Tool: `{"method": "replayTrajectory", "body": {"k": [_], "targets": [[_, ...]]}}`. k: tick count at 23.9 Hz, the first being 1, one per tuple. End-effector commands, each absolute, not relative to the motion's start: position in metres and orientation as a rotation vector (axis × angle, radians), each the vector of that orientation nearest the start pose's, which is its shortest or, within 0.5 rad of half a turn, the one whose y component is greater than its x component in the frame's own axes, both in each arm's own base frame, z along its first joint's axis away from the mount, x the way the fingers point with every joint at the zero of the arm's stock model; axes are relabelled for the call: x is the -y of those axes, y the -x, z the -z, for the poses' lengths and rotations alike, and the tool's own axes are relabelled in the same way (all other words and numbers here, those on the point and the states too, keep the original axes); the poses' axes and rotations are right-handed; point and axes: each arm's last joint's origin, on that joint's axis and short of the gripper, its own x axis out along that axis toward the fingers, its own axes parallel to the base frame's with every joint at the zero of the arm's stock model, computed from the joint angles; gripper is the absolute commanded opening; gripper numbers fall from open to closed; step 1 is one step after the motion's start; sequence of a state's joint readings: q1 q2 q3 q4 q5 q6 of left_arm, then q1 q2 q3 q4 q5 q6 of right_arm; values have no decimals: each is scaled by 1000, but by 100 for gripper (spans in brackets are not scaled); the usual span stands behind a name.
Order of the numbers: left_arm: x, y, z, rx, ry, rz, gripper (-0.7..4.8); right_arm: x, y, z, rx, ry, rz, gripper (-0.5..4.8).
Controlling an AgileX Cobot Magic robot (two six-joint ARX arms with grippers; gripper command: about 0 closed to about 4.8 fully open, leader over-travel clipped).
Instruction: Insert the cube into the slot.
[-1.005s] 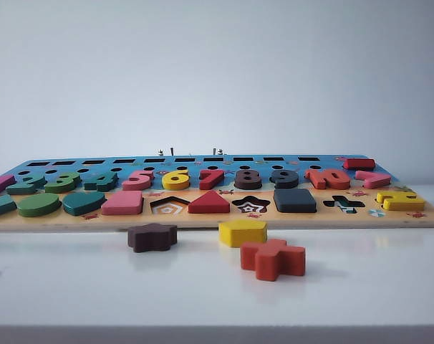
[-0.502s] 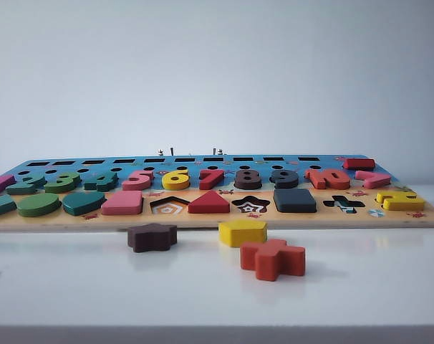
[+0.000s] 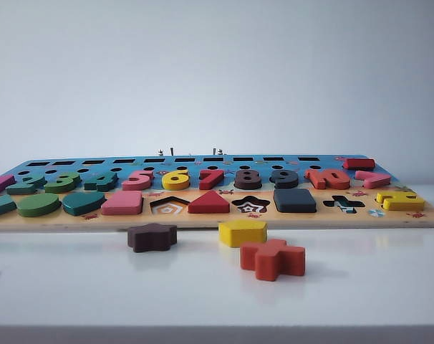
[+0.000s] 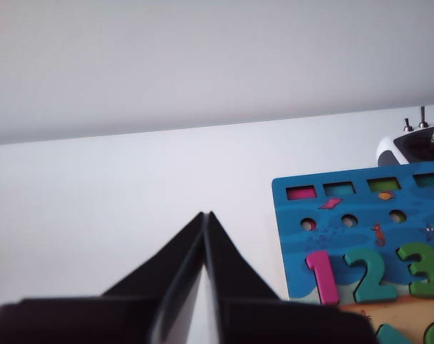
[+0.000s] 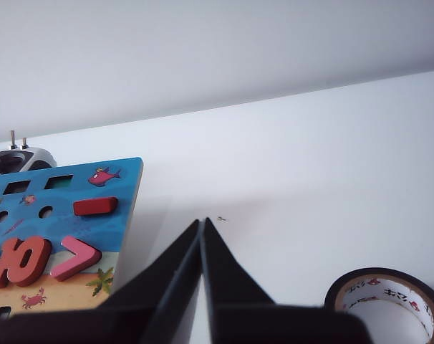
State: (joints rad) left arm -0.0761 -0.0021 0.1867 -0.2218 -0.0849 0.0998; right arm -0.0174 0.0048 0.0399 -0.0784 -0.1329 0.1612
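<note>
The dark charcoal-blue cube (image 3: 294,200) lies flat in the front row of the tan puzzle board (image 3: 217,219), filling its square slot, whose bottom is hidden beneath it. Neither arm shows in the exterior view. In the left wrist view my left gripper (image 4: 205,215) is shut with nothing in it, over bare white table beside the board's blue end (image 4: 360,236) with the numbers 1, 2, 3. In the right wrist view my right gripper (image 5: 202,222) is also shut and empty, over white table just off the board's other end (image 5: 59,236).
Three loose blocks lie in front of the board: a dark brown star (image 3: 152,236), a yellow block (image 3: 243,231) and an orange cross (image 3: 273,259). Pentagon (image 3: 169,206), star (image 3: 251,205) and cross (image 3: 344,203) cut-outs stand open. A tape roll (image 5: 389,304) lies near the right gripper.
</note>
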Motion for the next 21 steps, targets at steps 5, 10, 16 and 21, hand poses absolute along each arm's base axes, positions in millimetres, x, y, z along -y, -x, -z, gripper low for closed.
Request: {"method": "replayTrajectory", "body": {"k": [5,10,16,21], "targets": [[4,-82,-207,-20,-99,-9,20,-4,-97,-159,-76,-169,-156,-6],[4,-82,-207,-20,-99,-10,20,-5,-97,-160,-73,-168,-167,-5],[4,-88,-189,-49,-101,-8,20,-13,-96,-160,-73,-154,-238,-5],[5,-93,-166,-119,-107,-5,20,-15,-96,-160,-74,-153,-247,-5]]}}
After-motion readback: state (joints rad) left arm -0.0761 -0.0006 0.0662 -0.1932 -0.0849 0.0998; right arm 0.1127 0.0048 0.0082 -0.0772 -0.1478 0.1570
